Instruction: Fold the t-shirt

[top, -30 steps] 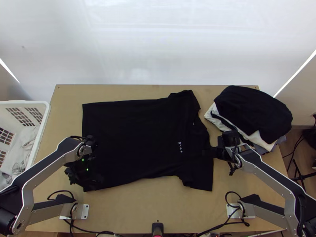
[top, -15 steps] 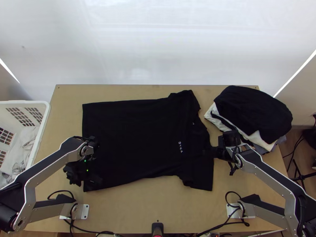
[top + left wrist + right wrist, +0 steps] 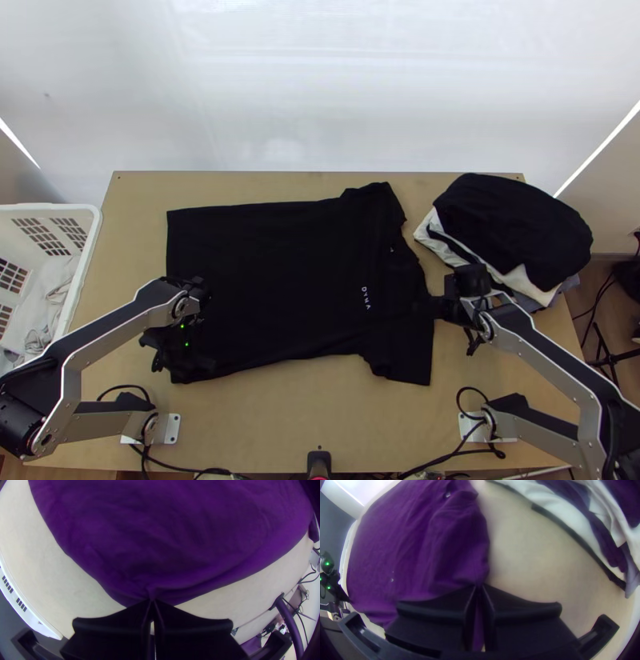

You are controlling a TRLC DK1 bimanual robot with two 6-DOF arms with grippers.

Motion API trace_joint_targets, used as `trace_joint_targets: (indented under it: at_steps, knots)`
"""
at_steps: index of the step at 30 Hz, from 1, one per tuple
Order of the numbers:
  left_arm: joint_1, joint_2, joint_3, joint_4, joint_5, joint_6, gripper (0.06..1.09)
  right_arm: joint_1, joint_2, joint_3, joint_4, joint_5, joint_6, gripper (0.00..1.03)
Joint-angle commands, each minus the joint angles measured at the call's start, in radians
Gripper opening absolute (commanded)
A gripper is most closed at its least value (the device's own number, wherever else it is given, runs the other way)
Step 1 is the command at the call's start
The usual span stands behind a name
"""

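T-shirt in black lies spread on the worktop, the left gripper's fingers clenched on its hem corner, the right gripper's fingers grasping its edge near the shoulder, beside a pile of clothes.

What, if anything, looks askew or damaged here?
Only the pile at the table's right looks untidy: white and grey layers stick out unevenly beneath its black top. The shirt lies spread, with no damage I can make out; the left gripper pinches a hem corner, the right gripper the shoulder edge.
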Motion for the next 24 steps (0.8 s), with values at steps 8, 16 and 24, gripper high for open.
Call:
trace_joint_targets:
  at_steps: [8, 16, 24]
  knots:
    - [0.244, -0.112, 0.289, -0.023, 0.168, -0.125, 0.1, -0.152, -0.424, 0.128, -0.057, -0.017, 0.029, 0.03]
    - [0.379, -0.084, 0.529, 0.232, 0.232, -0.404, 0.09, -0.136, -0.358, 0.235, 0.2, 0.153, 0.052, 0.03]
    - [0.48, -0.004, 0.71, 0.406, 0.232, -0.576, 0.09, -0.12, -0.068, 0.553, 0.245, 0.153, 0.057, 0.03]
